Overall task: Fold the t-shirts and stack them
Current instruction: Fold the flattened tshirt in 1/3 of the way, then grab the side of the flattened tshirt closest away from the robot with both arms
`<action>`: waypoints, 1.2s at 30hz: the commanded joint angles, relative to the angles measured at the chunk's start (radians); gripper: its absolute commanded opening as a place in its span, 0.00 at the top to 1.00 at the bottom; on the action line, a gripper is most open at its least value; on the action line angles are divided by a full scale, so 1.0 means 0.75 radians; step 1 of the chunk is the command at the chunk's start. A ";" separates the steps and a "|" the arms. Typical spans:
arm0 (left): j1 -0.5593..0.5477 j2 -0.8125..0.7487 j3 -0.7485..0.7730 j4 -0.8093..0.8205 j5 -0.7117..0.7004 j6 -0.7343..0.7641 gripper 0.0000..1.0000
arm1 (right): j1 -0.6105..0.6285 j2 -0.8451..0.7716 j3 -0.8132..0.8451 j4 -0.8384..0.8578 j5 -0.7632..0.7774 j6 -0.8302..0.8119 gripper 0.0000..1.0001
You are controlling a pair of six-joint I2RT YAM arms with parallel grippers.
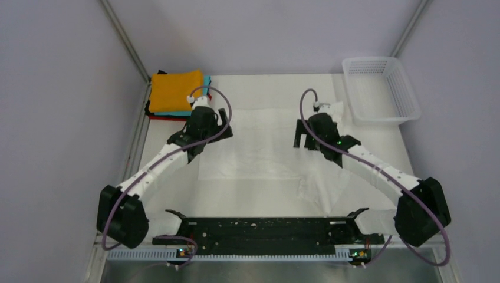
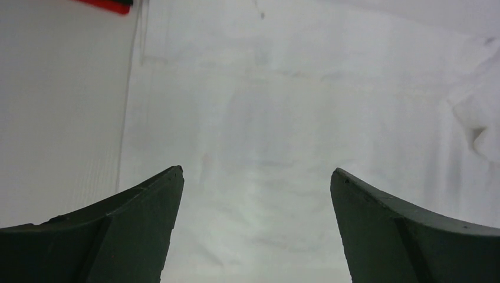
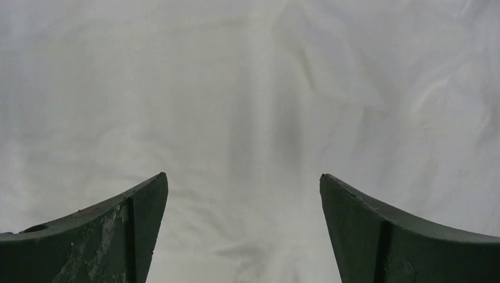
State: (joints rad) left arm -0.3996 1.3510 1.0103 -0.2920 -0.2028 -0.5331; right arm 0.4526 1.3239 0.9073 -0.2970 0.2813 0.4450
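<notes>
A large white t-shirt [image 1: 259, 159] lies spread and wrinkled across the middle of the table. It fills most of the left wrist view [image 2: 283, 106] and all of the right wrist view [image 3: 247, 88]. Folded t-shirts are stacked at the back left: orange [image 1: 176, 91] on top, teal [image 1: 180, 112], red [image 1: 162, 118] and black [image 1: 148, 109] edges below. My left gripper [image 1: 213, 125] [image 2: 257, 170] hovers open over the shirt's back left part, beside the stack. My right gripper [image 1: 303, 138] [image 3: 243, 174] hovers open over its back right part. Neither holds anything.
A white mesh basket [image 1: 407, 94] stands at the back right corner. A strip of red fabric [image 2: 109, 5] and bare tabletop [image 2: 59, 118] show left of the shirt's edge in the left wrist view. Grey walls close in the table.
</notes>
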 commanded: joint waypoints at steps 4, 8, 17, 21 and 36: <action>-0.057 -0.425 -0.502 -0.273 -0.136 -0.460 0.02 | 0.318 -0.288 -0.299 -0.428 0.105 0.315 0.06; -0.063 -0.647 -0.688 -0.344 -0.161 -0.574 0.03 | 0.430 -0.372 -0.411 -0.486 0.120 0.440 0.07; -0.062 -0.890 -1.017 -0.112 -0.273 -0.736 0.13 | 0.448 -0.583 -0.486 -0.478 0.124 0.458 0.07; -0.060 -0.793 -1.024 -0.005 -0.317 -0.768 0.22 | 0.448 -0.594 -0.503 -0.486 0.109 0.455 0.07; -0.060 -0.471 -1.004 0.225 -0.281 -0.849 1.00 | 0.449 -0.525 -0.358 -0.635 0.107 0.402 0.08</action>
State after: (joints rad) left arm -0.4412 0.9863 0.2657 -0.0978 -0.4240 -1.1435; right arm 0.7826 0.9112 0.5728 -0.7296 0.3550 0.7448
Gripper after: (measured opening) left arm 0.159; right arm 0.927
